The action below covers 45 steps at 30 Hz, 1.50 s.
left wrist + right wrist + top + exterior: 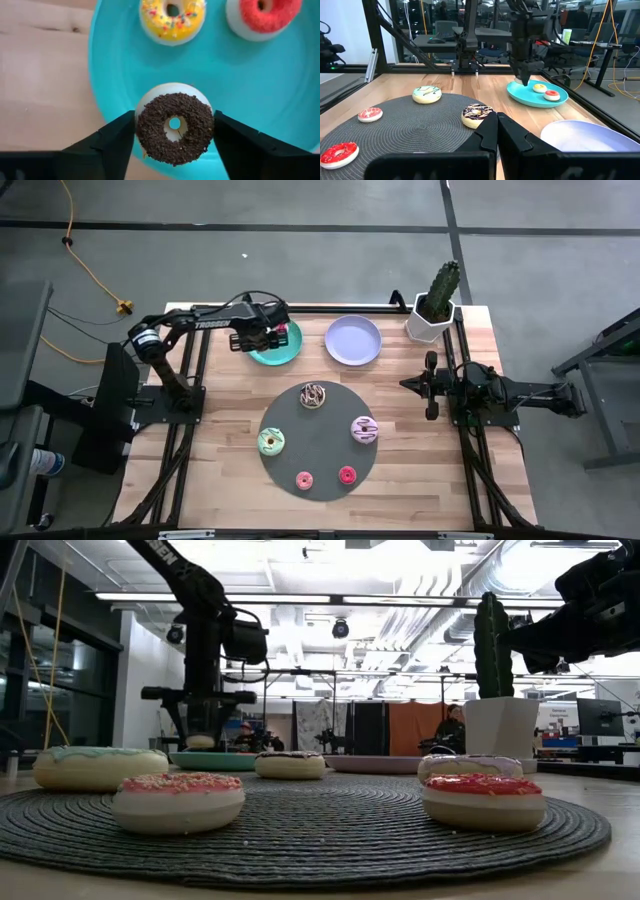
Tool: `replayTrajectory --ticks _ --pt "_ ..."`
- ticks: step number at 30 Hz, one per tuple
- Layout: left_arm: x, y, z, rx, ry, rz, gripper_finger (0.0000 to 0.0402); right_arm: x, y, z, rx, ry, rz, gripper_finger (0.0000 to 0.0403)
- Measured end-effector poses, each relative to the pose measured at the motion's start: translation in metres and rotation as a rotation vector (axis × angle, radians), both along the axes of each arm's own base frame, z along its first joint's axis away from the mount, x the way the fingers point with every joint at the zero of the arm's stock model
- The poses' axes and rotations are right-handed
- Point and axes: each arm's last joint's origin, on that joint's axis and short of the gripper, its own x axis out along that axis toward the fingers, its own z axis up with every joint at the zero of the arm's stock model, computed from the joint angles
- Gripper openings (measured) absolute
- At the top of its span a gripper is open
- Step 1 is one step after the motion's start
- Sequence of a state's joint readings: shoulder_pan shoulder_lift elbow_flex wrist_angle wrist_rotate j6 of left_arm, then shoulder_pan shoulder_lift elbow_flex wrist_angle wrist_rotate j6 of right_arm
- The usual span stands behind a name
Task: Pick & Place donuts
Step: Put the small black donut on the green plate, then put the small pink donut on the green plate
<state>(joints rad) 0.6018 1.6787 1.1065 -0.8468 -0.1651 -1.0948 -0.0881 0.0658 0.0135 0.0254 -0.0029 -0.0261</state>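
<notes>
The worktop [400, 480] is pale planked wood with a matt grain, and the big dark grey disc [330, 830] on it looks like coiled woven cord, rough and ridged. The teal plate [280, 90] is smooth plastic with a soft sheen. The brown donut [174, 127] has a coarse, crumbly topping over a smooth cream body, between matt black fingers [112, 142].

A big dark grey disc [318, 450] of woven rings lies in the middle of the wooden surface [230, 480]. Beyond the disc sit a teal plate [283, 352] and a lilac plate [353, 340], side by side. Past the lilac plate, a cactus (in a white pot) [436, 305] stands at the surface's corner.
</notes>
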Motion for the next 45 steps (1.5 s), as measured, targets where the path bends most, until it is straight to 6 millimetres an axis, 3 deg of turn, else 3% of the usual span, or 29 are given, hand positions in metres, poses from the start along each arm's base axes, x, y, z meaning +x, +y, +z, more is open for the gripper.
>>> replayTrajectory --ticks 9,18,23,32,40,45 --pt "-0.004 0.013 -0.002 0.02 -0.002 -0.051 0.0336 0.0 0.0 0.0 0.0 0.0 0.0 0.0" --pt "-0.003 0.015 -0.002 0.034 0.004 -0.118 0.0344 0.0 0.0 0.0 0.0 0.0 0.0 0.0" --pt "0.005 0.019 0.01 0.034 -0.06 -0.245 0.0344 0.0 0.0 0.0 0.0 0.0 0.0 0.0" --pt "0.04 0.012 0.063 0.125 -0.207 -0.526 0.0344 0.0 0.0 0.0 0.0 0.0 0.0 0.0" --pt "0.077 -0.02 0.114 0.255 -0.327 -0.689 0.0344 0.0 0.0 0.0 0.0 0.0 0.0 0.0" --pt "0.095 -0.051 0.137 0.302 -0.409 -0.785 0.0344 0.0 0.0 0.0 0.0 0.0 0.0 0.0"
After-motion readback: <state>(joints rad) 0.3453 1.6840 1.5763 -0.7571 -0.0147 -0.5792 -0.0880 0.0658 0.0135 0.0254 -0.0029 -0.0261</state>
